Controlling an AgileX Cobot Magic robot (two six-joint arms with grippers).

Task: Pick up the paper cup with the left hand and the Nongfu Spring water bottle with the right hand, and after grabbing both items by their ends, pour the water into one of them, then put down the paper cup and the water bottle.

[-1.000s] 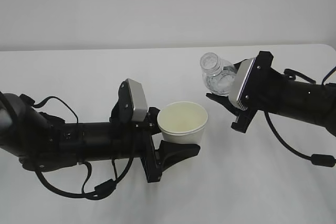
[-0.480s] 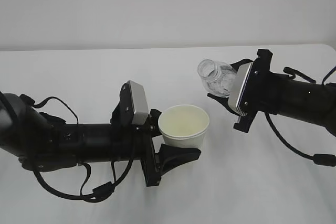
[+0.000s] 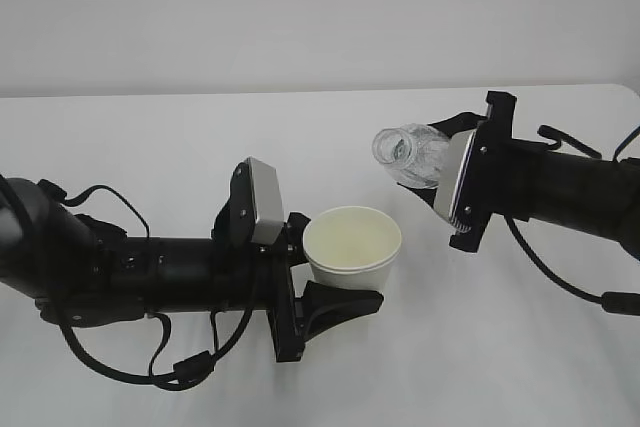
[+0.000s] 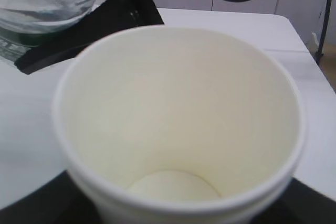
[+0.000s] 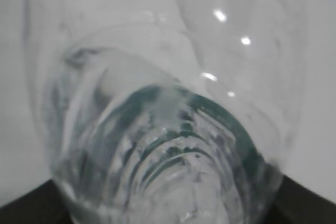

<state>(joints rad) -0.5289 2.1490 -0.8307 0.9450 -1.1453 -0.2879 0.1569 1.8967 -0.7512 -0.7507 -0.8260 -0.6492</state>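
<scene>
The left pincer (image 3: 335, 282) gripped the cup (image 3: 352, 245) by its lower part and held it upright above the white table (image 3: 150, 147), its inside looking dry. To the right and higher, the right pincer (image 3: 432, 152) gripped the bottle (image 3: 408, 152) by its base. The bottle was tilted, its open mouth pointing left, near the cup rim but apart from it.

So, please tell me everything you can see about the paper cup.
The paper cup is small, white and tapered, with a rolled rim and a pale yellowish inside. It looks empty and dry in the left wrist view. It stands nearly upright, held off the table by the left gripper around its lower part. The bottle mouth hangs above and to its right, not touching.
</scene>
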